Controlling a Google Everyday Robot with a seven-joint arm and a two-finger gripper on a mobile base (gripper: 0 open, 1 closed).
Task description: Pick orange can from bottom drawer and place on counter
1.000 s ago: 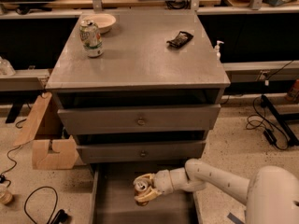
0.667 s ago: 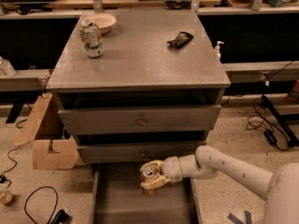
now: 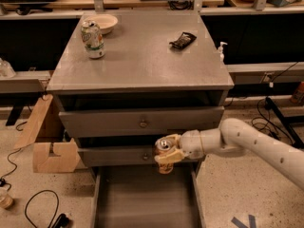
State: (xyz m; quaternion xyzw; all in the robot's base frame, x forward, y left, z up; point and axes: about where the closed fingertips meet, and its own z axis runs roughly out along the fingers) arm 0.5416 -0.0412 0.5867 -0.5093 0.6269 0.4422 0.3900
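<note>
The gripper point(image 3: 167, 152) is shut on the orange can point(image 3: 163, 152), a small orange-brown can with a silver top. It holds the can upright in the air in front of the middle drawer, above the open bottom drawer point(image 3: 145, 198). The white arm reaches in from the right. The bottom drawer is pulled out and its grey floor shows nothing on it. The grey counter point(image 3: 142, 56) lies above, well higher than the can.
On the counter stand a green-and-white can point(image 3: 92, 39) at the back left, a white bowl point(image 3: 102, 22) behind it and a black packet point(image 3: 183, 40) at the back right. A cardboard box point(image 3: 50, 144) sits on the floor at the left. Cables lie on the floor.
The gripper has lifted the orange can up out of the bottom drawer, from near its floor to the height of the middle drawer's front.
</note>
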